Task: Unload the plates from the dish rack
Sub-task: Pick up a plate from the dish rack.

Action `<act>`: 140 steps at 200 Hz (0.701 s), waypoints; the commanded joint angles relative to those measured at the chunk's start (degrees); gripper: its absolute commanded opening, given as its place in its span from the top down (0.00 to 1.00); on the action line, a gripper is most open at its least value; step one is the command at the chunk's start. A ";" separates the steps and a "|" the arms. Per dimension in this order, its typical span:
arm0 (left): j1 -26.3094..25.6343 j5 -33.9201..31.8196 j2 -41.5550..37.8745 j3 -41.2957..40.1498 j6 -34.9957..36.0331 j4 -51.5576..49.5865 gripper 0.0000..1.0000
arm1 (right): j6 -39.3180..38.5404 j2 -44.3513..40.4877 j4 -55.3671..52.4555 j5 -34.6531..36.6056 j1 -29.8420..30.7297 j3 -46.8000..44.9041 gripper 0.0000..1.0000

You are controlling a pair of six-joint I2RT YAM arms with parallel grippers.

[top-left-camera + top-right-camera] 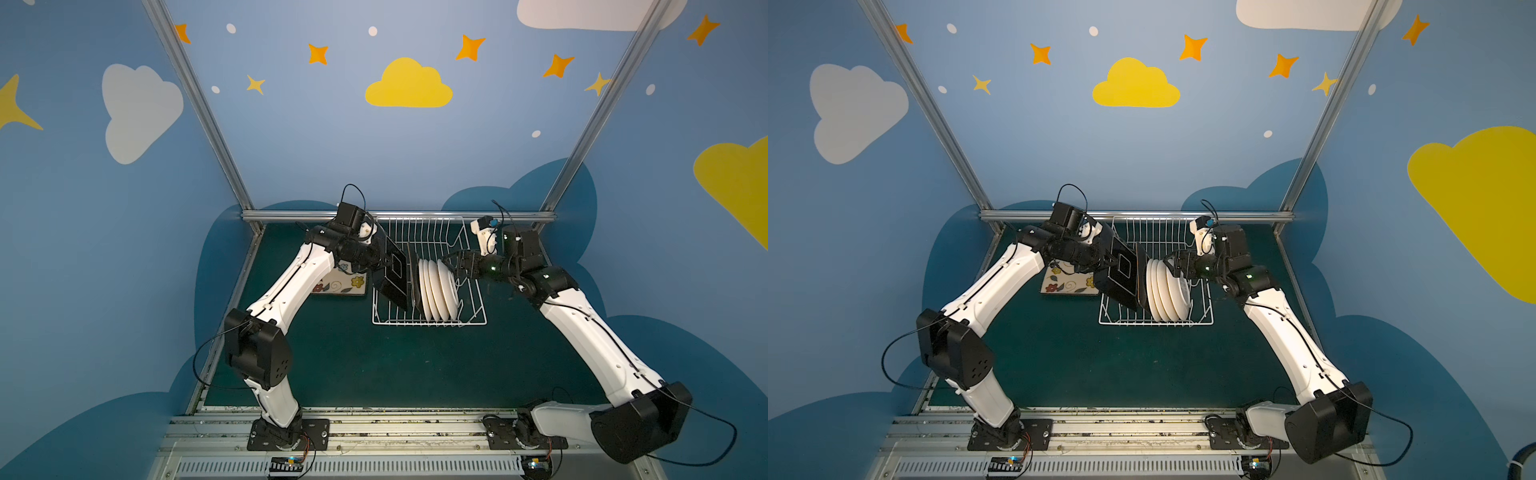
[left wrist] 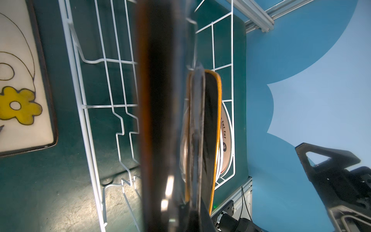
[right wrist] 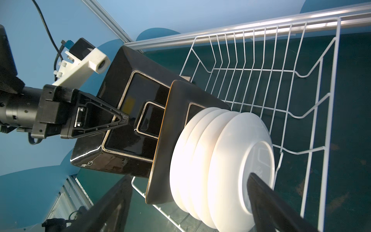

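The left fingers [image 3: 112,121] are pinched on the rim of a black-backed square plate [image 3: 120,84], with one finger lying against its back. In both top views that plate sits just left of centre, tilted and leaning away from the others at the left side of the dish rack [image 1: 432,232]. I cannot tell whether its lower edge rests on the wires.

The right fingers [image 3: 267,196] are spread wide. In the right wrist view one crosses the back of the nearest plate at lower right, and the other lies at lower left. I cannot make out whether either one touches a plate.

Between the two arms, four round white plates [image 1: 436,289] stand on edge in a tight row in the rack. An orange-rimmed dark plate [image 3: 180,112] stands upright just beside them on the left. The far half of the rack holds nothing.

Left of the rack, a cream flowered plate [image 1: 345,284] lies flat, face up, on the dark green table [image 1: 374,365], partly under the left arm.
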 commanded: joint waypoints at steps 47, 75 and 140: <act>3.62 -4.35 -6.87 4.50 5.43 6.10 0.97 | 0.51 0.36 1.71 -0.88 0.04 0.46 0.11; 3.81 -5.46 -7.62 6.14 8.37 6.36 0.97 | 0.88 0.44 2.51 -1.17 0.04 0.31 0.11; 4.14 -7.40 -9.26 8.31 12.83 8.95 0.97 | 1.30 0.74 2.94 -1.71 0.02 0.85 0.11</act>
